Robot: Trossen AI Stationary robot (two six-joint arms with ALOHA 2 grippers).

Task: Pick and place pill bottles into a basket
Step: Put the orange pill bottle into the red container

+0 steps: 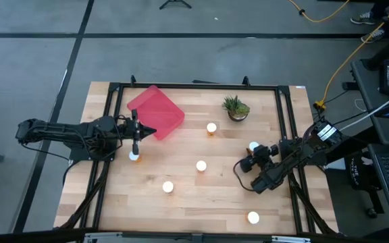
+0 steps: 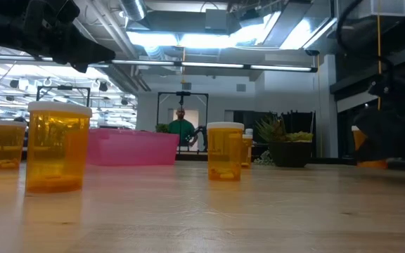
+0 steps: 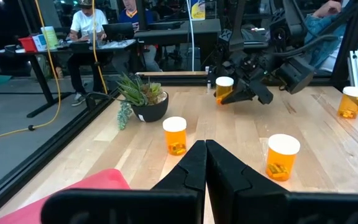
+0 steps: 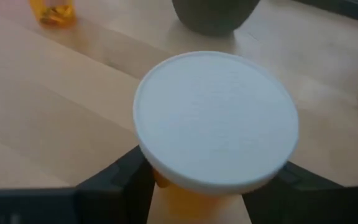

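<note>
I have the right pincer (image 1: 254, 150) half open around a pill bottle (image 4: 216, 121) near the right side of the surface (image 1: 194, 202), just short of the potted plant (image 1: 236, 108). I judge these bottles light and stiff, with smooth plastic walls that could slip, so I would grip the orange body below the white cap, not the cap itself. The right arm reaches in low from the right edge, wrist angled toward the middle. The left pincer (image 1: 136, 135) is pressed together, hanging over the surface beside the basket (image 1: 155, 111), with another bottle (image 1: 134, 156) close by. Four more bottles stand scattered across the surface; the basket looks empty.
</note>
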